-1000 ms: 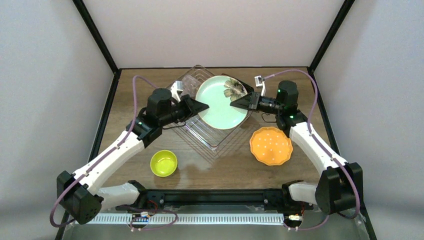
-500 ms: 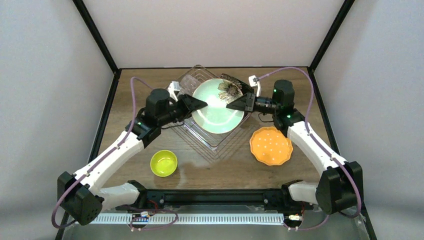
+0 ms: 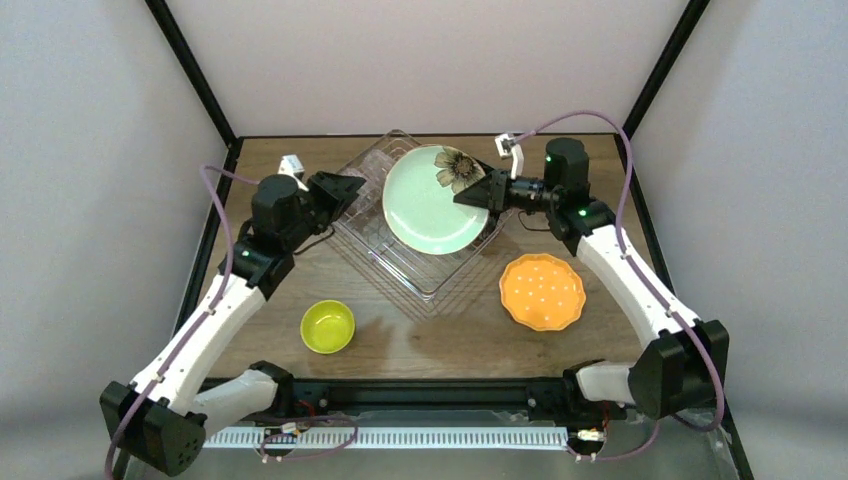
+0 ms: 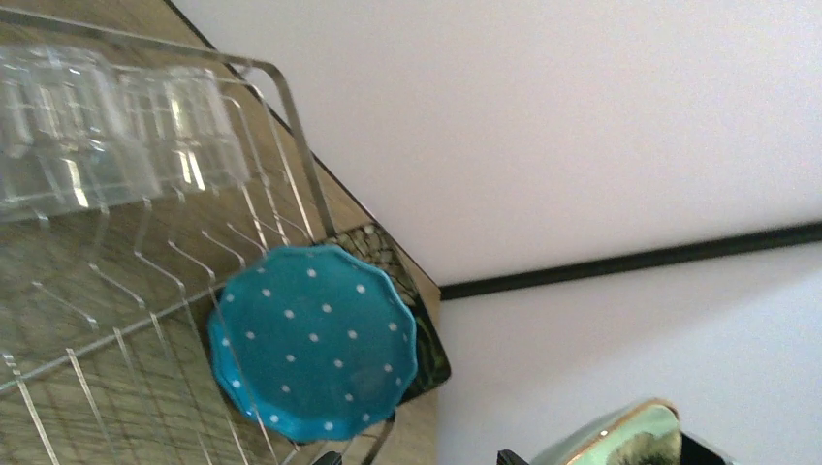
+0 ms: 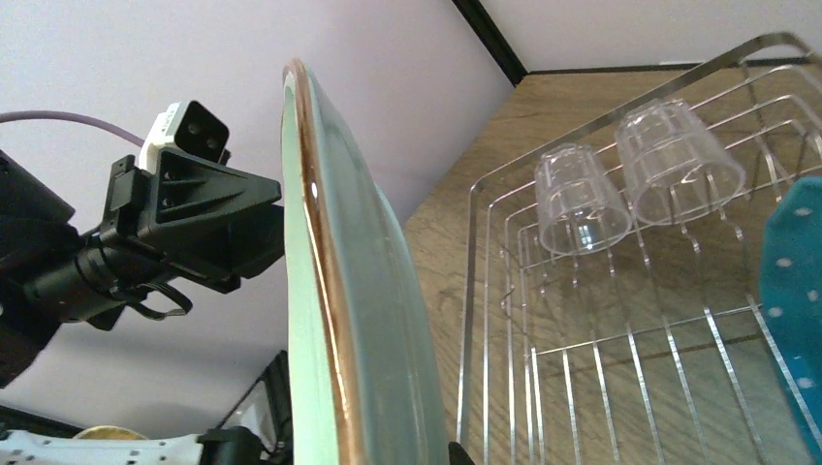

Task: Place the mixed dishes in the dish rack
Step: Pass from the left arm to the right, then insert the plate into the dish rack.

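Change: the left gripper [image 3: 342,187] had let go of the round mint flower plate [image 3: 430,203] and pulled back to the left of the dish rack [image 3: 425,275].
Top view: the mint plate, with its brown flower, leaned over the rack; the right gripper [image 3: 472,197], reaching in from the right, was clamped on its rim.
Left wrist: jaws spread, empty; a teal plate [image 4: 315,341] stood in the rack.
Right wrist: the plate was seen edge-on, brown-rimmed; clear glasses [image 5: 580,199] sat inverted in the rack.

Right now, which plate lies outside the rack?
The orange dotted plate, flat on the table beside the rack; the mint plate hangs over it, the teal plate stands inside.
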Robot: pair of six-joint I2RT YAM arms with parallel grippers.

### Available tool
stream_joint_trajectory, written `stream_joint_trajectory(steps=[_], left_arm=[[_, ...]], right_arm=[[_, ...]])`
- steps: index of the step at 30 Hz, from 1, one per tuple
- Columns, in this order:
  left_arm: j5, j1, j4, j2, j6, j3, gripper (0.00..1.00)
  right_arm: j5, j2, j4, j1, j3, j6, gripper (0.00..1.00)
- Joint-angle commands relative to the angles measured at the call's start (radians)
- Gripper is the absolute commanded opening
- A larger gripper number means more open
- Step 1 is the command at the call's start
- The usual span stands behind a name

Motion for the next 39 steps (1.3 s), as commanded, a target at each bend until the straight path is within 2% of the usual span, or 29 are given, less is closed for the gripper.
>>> stream_joint_trajectory(steps=[1, 10, 19, 28, 39], left_arm=[[-0.060, 0.042, -0.057, -0.037, -0.026, -0.038, 0.90], [-0.060, 0.064, -0.067, -0.069, -0.020, -0.065, 0.90], [-0.060, 0.067, -0.072, -0.104, -0.002, -0.097, 0.90], [-0.057, 0.072, -0.045, -0.131, -0.002, -0.162, 0.89], [-0.037, 0.080, -0.018, -0.134, 0.003, -0.205, 0.89]], right_arm=[[0.042, 0.023, -0.083, 0.005, 0.110, -0.130, 0.01], [0.235, 0.094, -0.286, 0.004, 0.230, -0.377, 0.01], [0.422, 0.133, -0.316, 0.006, 0.281, -0.512, 0.01], [0.697, 0.117, -0.242, 0.146, 0.228, -0.632, 0.01], [0.947, 0.090, -0.018, 0.228, 0.054, -0.750, 0.01]])
